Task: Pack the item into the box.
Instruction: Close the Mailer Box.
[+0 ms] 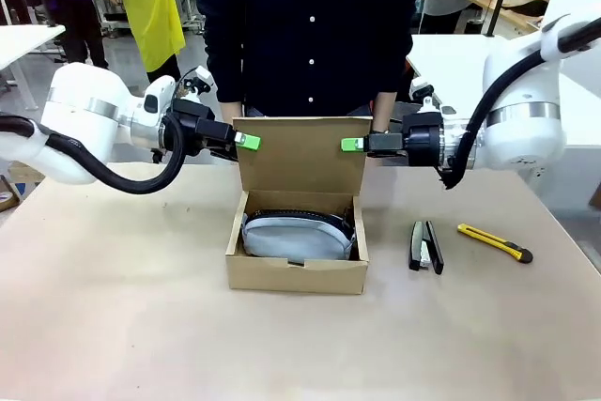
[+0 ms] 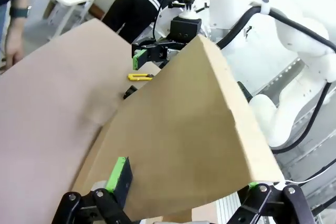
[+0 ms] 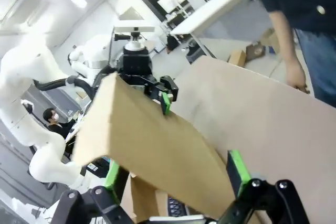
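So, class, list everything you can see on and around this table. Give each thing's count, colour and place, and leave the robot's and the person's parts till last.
brown corrugated cardboard box: one, brown, middle of the table, its lid flap standing upright.
soft grey-blue fabric pouch with a black zipper edge: one, grey-blue, lying inside the box.
black stapler: one, black, on the table to the right of the box.
yellow utility knife: one, yellow and black, to the right of the stapler.
table: one, beige, under everything.
left gripper: one, black with green pads, open, at the lid flap's left edge.
right gripper: one, black with green pads, open, at the lid flap's right edge.
person: one, in a dark buttoned top, standing at the far side behind the box.
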